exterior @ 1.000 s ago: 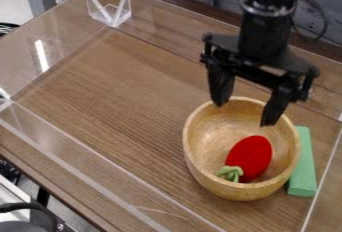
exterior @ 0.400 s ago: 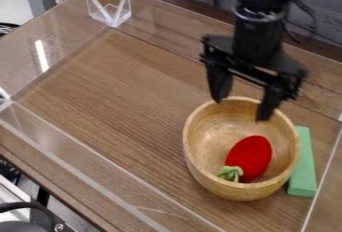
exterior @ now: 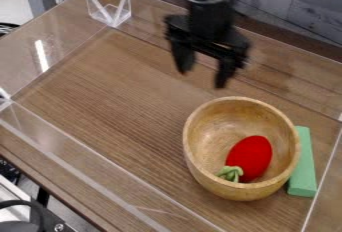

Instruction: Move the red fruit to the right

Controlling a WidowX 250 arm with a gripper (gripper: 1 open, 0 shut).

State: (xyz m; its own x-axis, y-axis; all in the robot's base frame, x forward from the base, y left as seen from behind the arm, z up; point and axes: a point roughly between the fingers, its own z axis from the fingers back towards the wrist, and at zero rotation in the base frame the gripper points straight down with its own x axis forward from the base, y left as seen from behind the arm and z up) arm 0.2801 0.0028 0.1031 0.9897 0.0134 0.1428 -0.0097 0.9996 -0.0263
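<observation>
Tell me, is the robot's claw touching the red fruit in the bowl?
Apart. The camera view shows the open gripper up over bare table, while the red fruit lies in the wooden bowl.

The gripper (exterior: 203, 68) points straight down, jaws wide apart, empty.

Black arm, cylindrical wrist; black hand (exterior: 203, 64) with two straight dark fingers (exterior: 223, 72).

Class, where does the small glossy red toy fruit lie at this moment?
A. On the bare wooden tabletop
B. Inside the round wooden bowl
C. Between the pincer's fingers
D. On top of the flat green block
B: the small glossy red toy fruit lies inside the round wooden bowl, with the open pincer up and left of the bowl, holding nothing.
</observation>
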